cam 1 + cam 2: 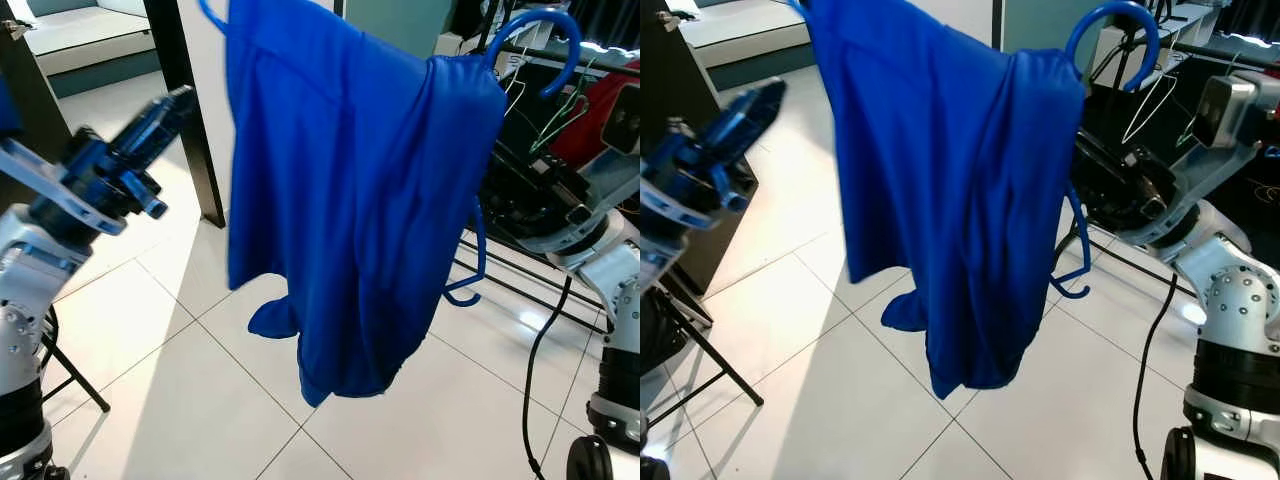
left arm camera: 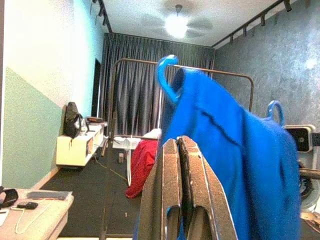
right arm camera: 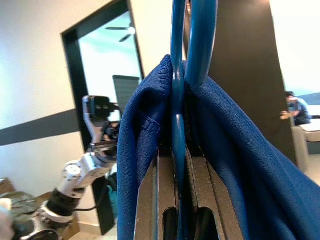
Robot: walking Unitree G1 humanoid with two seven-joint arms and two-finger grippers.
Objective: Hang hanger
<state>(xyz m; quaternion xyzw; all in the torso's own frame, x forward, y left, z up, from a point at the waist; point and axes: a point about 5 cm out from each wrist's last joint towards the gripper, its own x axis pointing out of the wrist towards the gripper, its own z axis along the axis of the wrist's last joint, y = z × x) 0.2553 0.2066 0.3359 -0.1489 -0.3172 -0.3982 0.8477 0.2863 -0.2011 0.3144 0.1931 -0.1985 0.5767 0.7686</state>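
A blue garment (image 1: 350,200) hangs in the air on a blue hanger whose hook (image 1: 548,40) curves up at the upper right, close to a dark rack rail (image 1: 590,55). A second blue hook (image 1: 468,288) dangles by the cloth's right edge. My right gripper (image 3: 179,155) is shut on the blue hanger wire (image 3: 178,90) just below the neck; from the head its black body (image 1: 1125,185) reaches in behind the cloth. Left of the garment and apart from it, my left gripper (image 1: 178,102) is raised, shut, with nothing between its fingers (image 2: 170,165).
A clothes rack (image 2: 200,70) stands behind with a red garment (image 1: 600,110) and white wire hangers (image 1: 1145,100). A black door post (image 1: 185,110) rises at the left. A black cable (image 1: 535,380) crosses the tiled floor. A person (image 3: 296,111) sits far off.
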